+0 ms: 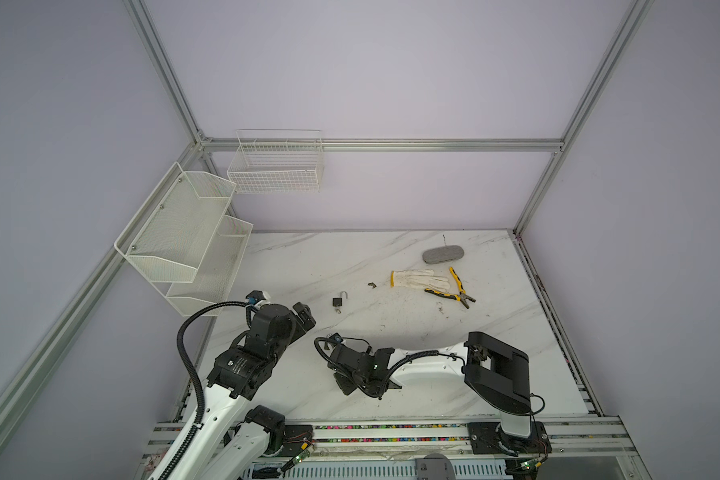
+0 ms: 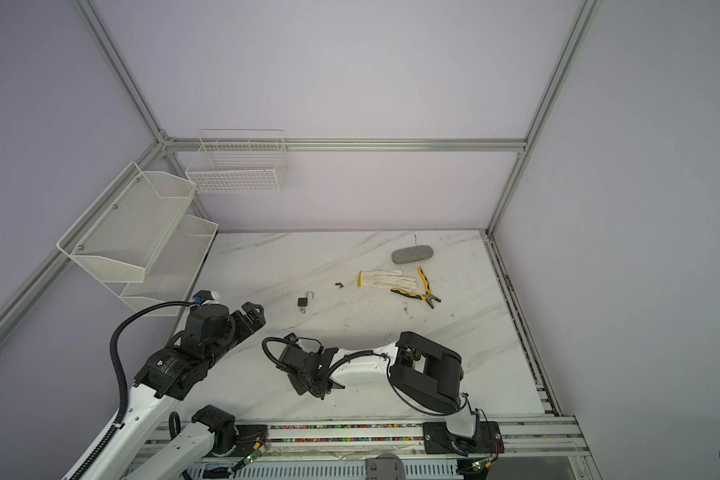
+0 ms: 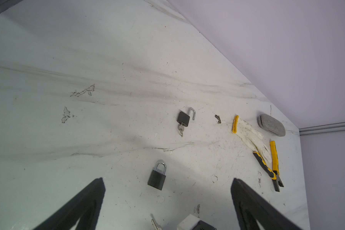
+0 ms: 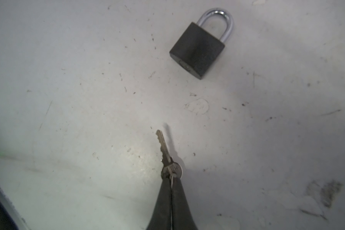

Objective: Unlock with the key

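Note:
A closed black padlock (image 4: pixel 197 51) with a silver shackle lies flat on the marble table (image 1: pixel 391 257). My right gripper (image 4: pixel 171 177) is shut on the round head of a small silver key (image 4: pixel 163 147); the blade points toward that padlock, a short way off. In the left wrist view the same padlock (image 3: pixel 157 179) lies ahead of my left gripper (image 3: pixel 167 180), whose fingers (image 3: pixel 84 205) stand wide apart and hold nothing. Farther back lies a second padlock (image 1: pixel 338 301), shackle swung open, with another key (image 3: pixel 181 129) in its base. In both top views the left gripper (image 1: pixel 306 318) hovers left of it.
A white glove (image 1: pixel 420 279), yellow-handled pliers (image 1: pixel 458 291) and a grey oval case (image 1: pixel 443 254) lie at the back right. White mesh shelves (image 1: pixel 183 241) and a wire basket (image 1: pixel 275 166) hang on the left and back walls. A small dark scrap (image 1: pixel 372 285) lies near the glove.

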Motion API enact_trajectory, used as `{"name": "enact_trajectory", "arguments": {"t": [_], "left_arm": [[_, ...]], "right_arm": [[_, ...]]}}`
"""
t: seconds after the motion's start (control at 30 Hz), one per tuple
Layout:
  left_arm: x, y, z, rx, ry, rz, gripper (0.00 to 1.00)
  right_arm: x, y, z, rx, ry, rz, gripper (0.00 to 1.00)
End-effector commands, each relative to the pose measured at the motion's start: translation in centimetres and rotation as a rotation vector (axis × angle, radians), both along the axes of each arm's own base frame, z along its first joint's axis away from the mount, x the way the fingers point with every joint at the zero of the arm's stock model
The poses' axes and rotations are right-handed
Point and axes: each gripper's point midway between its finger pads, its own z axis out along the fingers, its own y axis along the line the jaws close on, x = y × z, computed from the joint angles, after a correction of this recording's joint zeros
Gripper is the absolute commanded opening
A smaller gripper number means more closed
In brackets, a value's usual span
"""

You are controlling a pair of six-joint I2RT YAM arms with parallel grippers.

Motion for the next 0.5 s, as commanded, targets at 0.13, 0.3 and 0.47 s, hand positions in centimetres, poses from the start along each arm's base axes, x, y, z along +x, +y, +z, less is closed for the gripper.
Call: {"name": "enact_trajectory", "arguments": {"t": [0.13,0.3,0.47], "left_arm": [[1.0,-2.8,2.0,-0.221,-0.106,-0.056,1.00],[1.7,-4.3,2.4,-0.291,-0.140,-0.105,0.98],[2.8,-7.6,1.7,-0.338,-0.118,-0.253,0.92]], "right_arm": [[2.9,-0.6,6.4,0.214,-0.049,-0.083,0.00],[4.1,-2.0,9.3,0.289,-0.116,-0.119,0.00],[4.9,-2.4,12.5,0.368,-0.143,-0.112,0.00]]}}
